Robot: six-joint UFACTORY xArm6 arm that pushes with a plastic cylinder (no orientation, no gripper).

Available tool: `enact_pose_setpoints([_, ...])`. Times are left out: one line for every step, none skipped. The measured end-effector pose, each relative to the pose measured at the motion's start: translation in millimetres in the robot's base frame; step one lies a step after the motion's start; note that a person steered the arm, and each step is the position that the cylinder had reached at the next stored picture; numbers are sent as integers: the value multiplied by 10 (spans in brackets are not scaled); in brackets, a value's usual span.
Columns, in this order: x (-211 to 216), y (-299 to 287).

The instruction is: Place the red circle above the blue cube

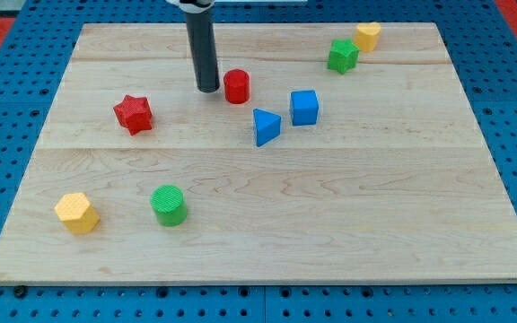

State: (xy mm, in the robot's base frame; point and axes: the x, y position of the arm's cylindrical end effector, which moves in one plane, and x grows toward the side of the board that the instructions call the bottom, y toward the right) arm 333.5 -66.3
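On the camera view, the only one I am getting, my tip (208,89) is sitting just beside the red circle (236,86), on the side facing the view's left, and I cannot tell whether it is touching yet. No pincer is showing on this rig, only the dark rod, so there is nothing being held open or closed.

Taking the blue cube (304,107) as my landmark: the red circle is lying to the view's left of it and only a little toward the view's top. The blue triangle (266,126) is resting near the cube, toward the view's left and bottom. The green block (342,56) and the yellow block (367,36) are sitting toward the view's top and right of the cube, touching or nearly so.

I am judging that the circle needs pushing toward the view's right, with a slight drift to the view's top, stopping directly above the cube on the desk (258,224). I am aiming through the circle's middle so it is not slipping off the rod, and going slowly near the green block.
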Motion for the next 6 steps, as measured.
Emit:
enact_pose_setpoints([0, 179])
enact_pose_setpoints([-19, 251])
enact_pose_setpoints([45, 200])
enact_pose_setpoints([77, 173])
enact_pose_setpoints([77, 196])
enact_pose_setpoints([-15, 495])
